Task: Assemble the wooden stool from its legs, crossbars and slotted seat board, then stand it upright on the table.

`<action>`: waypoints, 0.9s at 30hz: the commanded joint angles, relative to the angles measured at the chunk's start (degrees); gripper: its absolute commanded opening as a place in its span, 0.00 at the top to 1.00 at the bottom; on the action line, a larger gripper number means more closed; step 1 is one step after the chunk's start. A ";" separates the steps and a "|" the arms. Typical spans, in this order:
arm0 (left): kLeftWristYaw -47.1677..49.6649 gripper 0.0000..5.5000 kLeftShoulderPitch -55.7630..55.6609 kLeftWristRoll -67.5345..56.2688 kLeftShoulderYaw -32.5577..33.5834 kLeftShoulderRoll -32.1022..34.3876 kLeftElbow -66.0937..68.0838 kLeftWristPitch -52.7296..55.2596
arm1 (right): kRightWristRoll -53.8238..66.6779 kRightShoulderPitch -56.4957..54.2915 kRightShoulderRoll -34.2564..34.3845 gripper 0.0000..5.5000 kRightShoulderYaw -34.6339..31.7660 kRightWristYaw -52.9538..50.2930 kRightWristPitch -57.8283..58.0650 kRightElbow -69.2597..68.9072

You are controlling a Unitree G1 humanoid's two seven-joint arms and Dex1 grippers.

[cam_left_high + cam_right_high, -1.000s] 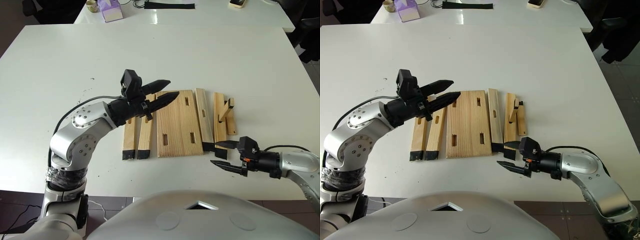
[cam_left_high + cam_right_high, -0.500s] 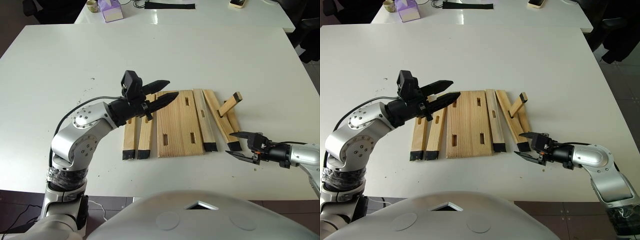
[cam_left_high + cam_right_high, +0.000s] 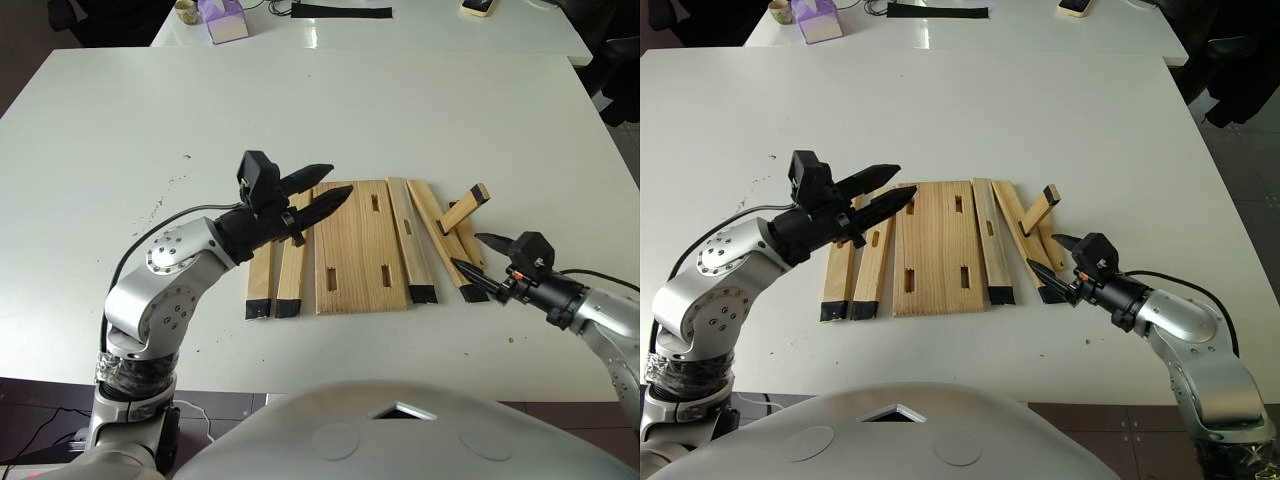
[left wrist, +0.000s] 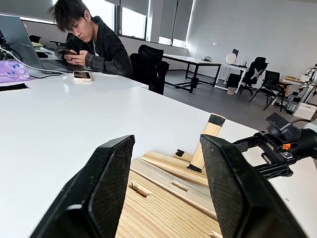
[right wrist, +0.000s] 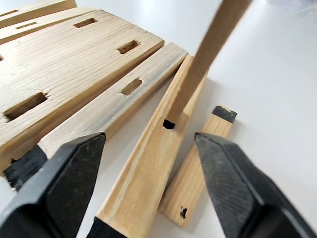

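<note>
Straddling the black-tipped pale wooden leg at three o'clock of the slotted wooden seat board, the wide-open, empty right gripper is placed where the leg's tilted wooden crossbar could be knocked loose.

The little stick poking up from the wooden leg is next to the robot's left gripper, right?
Not quite. The little stick pokes up from the wooden leg next to the right gripper, not the left. The left eye view shows it.

A purple tissue box and a cup are sitting side by side at the far table's left end; a black strip is lying mid-table, and a phone is resting farther right.
</note>
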 commanded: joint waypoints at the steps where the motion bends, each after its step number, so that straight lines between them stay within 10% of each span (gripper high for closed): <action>1: 0.41 0.55 -0.35 1.11 0.14 0.21 0.12 -0.38 | -2.28 1.74 2.99 0.27 -0.04 -4.27 0.85 -1.63; 17: 3.61 0.55 2.76 1.77 0.71 -0.60 -2.08 -0.57 | -5.63 13.62 10.07 0.23 2.65 -10.55 2.58 -6.57; 27: 3.96 0.55 0.94 1.94 0.10 -0.90 -0.76 -0.12 | -7.74 11.78 11.97 0.48 5.40 -11.42 2.41 -3.38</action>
